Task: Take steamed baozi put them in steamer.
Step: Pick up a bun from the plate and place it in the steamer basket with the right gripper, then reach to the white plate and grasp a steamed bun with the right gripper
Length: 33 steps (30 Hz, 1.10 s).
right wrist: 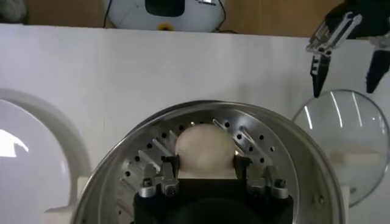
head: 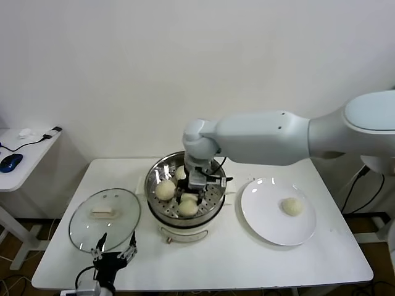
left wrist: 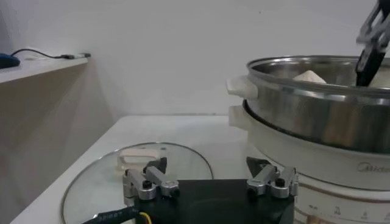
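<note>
The steel steamer [head: 152,185] stands mid-table on its white base. My right gripper [head: 195,190] reaches down inside it and is shut on a baozi [right wrist: 205,151], its fingers [right wrist: 167,170] pressed to both sides, just over the perforated tray [right wrist: 268,146]. In the head view this baozi [head: 188,206] is at the steamer's front. Two more baozi [head: 165,190] [head: 180,174] lie in the steamer. A last baozi [head: 292,206] sits on the white plate [head: 262,222]. My left gripper [head: 114,251] is open and empty at the table's front left, near the lid.
The glass lid [head: 86,225] with a white handle lies flat left of the steamer; it also shows in the left wrist view [left wrist: 97,185]. A side table [head: 24,154] with a blue mouse and cable stands far left. A wall is close behind.
</note>
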Motion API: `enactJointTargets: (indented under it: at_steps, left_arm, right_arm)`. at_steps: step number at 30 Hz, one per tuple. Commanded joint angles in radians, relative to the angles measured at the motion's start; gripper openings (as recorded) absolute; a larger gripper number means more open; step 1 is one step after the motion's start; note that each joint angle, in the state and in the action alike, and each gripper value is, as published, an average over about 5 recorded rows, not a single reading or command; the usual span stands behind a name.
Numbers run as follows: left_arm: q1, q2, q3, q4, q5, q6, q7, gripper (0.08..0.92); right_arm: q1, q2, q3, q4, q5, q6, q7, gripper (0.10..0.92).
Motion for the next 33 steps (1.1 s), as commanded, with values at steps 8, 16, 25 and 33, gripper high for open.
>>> enactJointTargets:
  at_steps: [8, 16, 25, 33]
  left_arm:
    - [-0.001, -0.003, 0.003, 0.002, -0.001, -0.003, -0.006, 0.823]
    - [0.002, -0.003, 0.011, 0.000, 0.003, -0.006, -0.011, 0.823]
    - [0.004, -0.001, 0.022, 0.000, 0.008, -0.013, -0.010, 0.823]
    - [-0.006, 0.004, 0.016, 0.005, 0.015, -0.021, -0.009, 0.823]
  right_arm:
    - [-0.034, 0.031, 0.019, -0.051, -0.035, 0.046, -0.008, 0.755]
    - [0.193, -0.096, -0.050, -0.062, 0.261, 0.048, -0.200, 0.822]
    - [0.383, -0.422, -0.308, -0.259, 0.525, -0.246, -0.234, 0.823]
    - [0.147, -0.705, -0.255, -0.252, 0.394, -0.482, -0.181, 0.823]
